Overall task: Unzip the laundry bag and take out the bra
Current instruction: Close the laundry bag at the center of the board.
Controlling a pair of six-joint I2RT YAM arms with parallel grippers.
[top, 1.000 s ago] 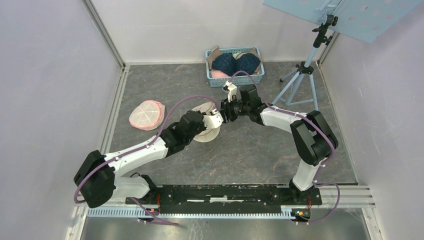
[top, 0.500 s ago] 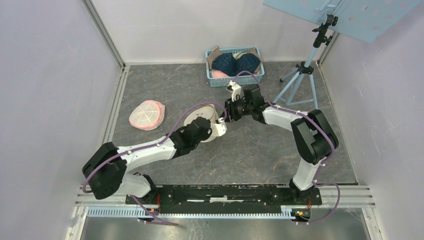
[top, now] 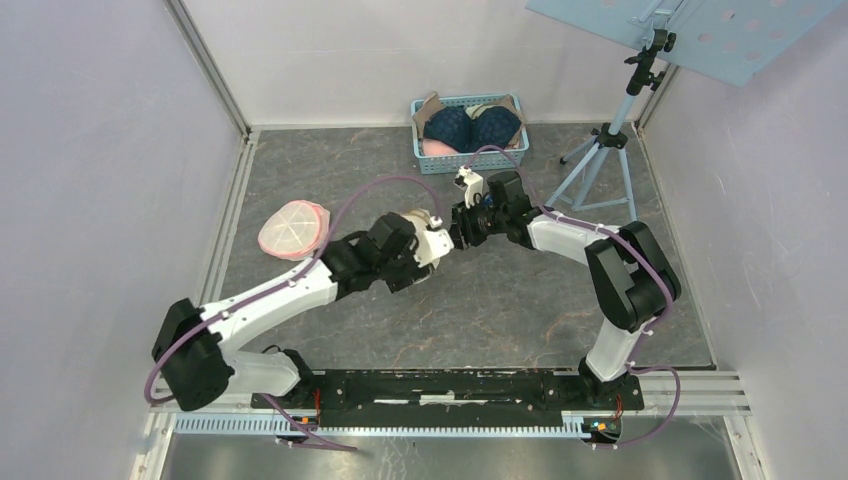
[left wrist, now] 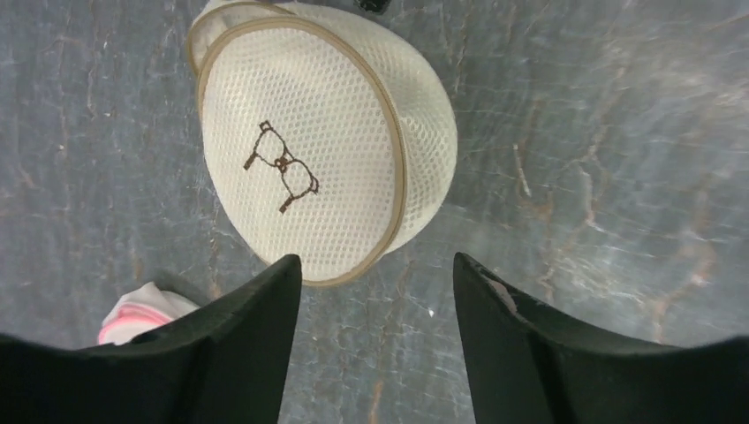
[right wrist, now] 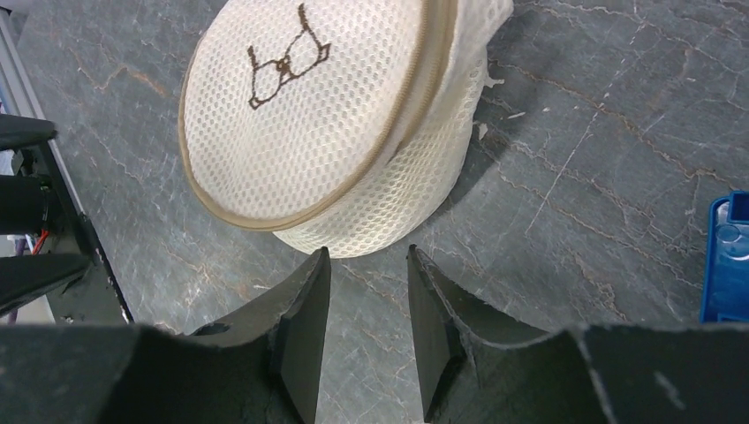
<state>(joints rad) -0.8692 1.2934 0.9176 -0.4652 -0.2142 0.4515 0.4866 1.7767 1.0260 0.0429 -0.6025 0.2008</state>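
2 arms reach from the near table (top: 500, 300) edge and meet mid-table over 1 white mesh bag (left wrist: 318, 150). Left gripper (left wrist: 377, 265): jaws wide, nothing between them, tips just short of the bag's near rim. Right gripper (right wrist: 366, 256): jaws narrower but apart, nothing gripped, tips just beside the bag's lower edge. The bag lies on the table, tilted, with its flat face up and a brown bra logo (left wrist: 283, 168) on it. A tan zip seam (left wrist: 399, 168) runs round the rim; cannot tell if it is open. Mesh hides the contents. 1 pink-white bag (top: 293, 229) sits left of the grippers, apart. Far back, a blue basket (top: 430, 160) holds dark bras (top: 470, 125). Tripod (top: 605, 150) stands at far right.
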